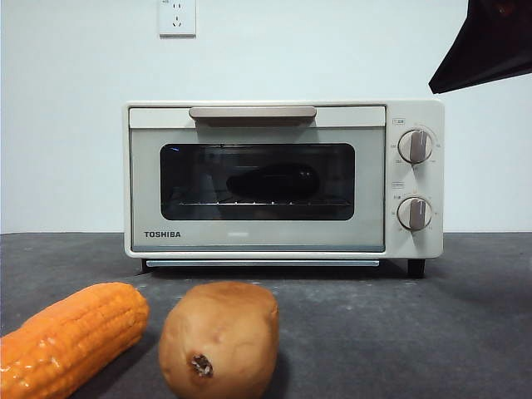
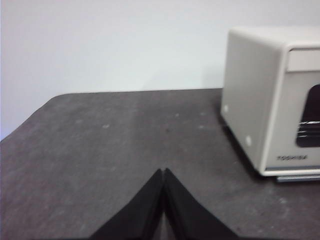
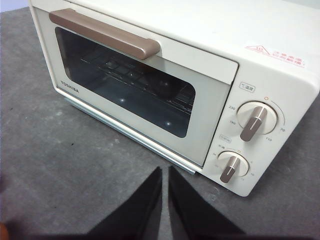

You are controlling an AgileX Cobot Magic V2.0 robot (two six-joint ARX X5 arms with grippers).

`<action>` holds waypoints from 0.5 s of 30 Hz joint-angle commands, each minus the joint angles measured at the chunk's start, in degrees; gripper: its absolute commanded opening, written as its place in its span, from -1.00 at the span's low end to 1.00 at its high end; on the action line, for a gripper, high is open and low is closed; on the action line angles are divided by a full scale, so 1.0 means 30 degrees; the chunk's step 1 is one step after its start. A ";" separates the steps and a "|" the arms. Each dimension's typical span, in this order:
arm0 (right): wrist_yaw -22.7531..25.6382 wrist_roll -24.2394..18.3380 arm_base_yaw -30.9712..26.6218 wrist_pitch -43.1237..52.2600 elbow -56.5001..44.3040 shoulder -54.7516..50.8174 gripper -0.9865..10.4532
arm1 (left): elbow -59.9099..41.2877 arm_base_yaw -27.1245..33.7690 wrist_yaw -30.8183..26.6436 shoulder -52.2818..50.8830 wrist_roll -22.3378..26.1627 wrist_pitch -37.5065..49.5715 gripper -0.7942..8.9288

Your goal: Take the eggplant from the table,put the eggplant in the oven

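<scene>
I found the oven [image 1: 283, 179] standing at centre frame in the front view, on the table [image 1: 399, 332], with its door shut and the beige handle [image 1: 252, 112] across the top of the door. Through the dark glass I made out the eggplant [image 1: 273, 181] lying on the wire rack inside, at the middle of the window. In the lower left of that view the corn cob [image 1: 71, 337] lay tilted beside the potato [image 1: 219, 337], the two near each other but apart, both in front of the oven.

The right gripper [image 3: 164, 172] hung above the table high up by the oven's top right corner, above the two knobs [image 3: 252, 122]; its jaws were nearly together with only a thin gap, and they held nothing. A black arm tip [image 1: 486, 46] showed at the upper right of the front view.

The left gripper [image 2: 164, 172] sat over bare table, well off to the side of the oven [image 2: 265, 95], jaws pressed together and empty.
</scene>
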 commanded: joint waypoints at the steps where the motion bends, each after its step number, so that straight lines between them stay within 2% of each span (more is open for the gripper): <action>1: 0.0080 0.0262 0.0102 0.0189 0.0197 0.0073 -0.82 | -0.0525 0.0306 -0.0051 -0.0044 0.0160 0.0233 -0.83; 8: 0.0073 0.0262 0.0102 0.0189 0.0197 0.0066 -0.82 | -0.1275 0.0415 0.0007 -0.0044 0.0146 -0.0933 -0.83; 15: 0.0073 0.0262 0.0102 0.0189 0.0197 0.0066 -0.82 | -0.1275 0.0415 0.0000 -0.0044 0.0146 -0.0801 -0.83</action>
